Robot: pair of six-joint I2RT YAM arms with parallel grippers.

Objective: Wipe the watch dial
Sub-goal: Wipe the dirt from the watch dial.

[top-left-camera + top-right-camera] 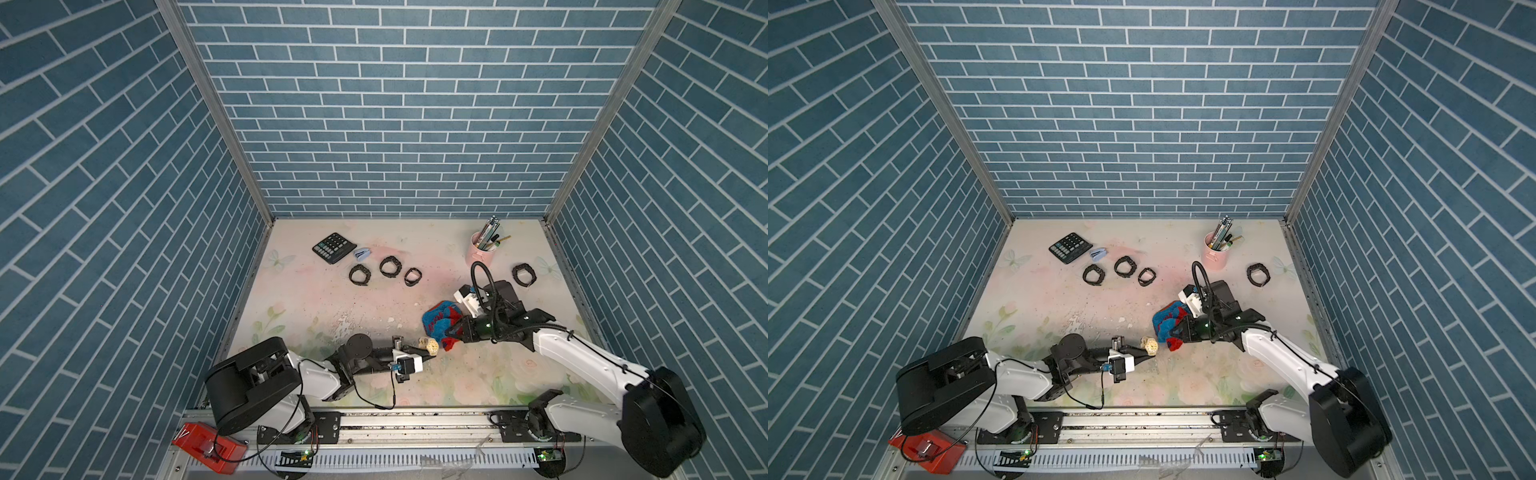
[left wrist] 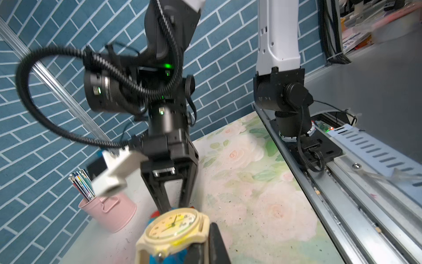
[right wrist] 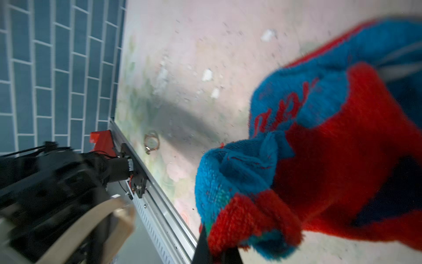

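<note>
The left gripper (image 1: pixel 429 354) pinches the cream watch (image 1: pixel 432 345) and the right gripper (image 1: pixel 450 332) pinches the red and blue cloth (image 1: pixel 438 318) just beside the watch (touching or not, I cannot tell), so only rubbing the dial (image 2: pixel 172 225) looks left.

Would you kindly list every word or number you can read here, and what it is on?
"app": red letters on the blue and red towel, partly folded away.
Numerals on the cream watch: too blurred.
Keys of the calculator: too small.
Print on the pens in the pink cup: too blurred.
</note>
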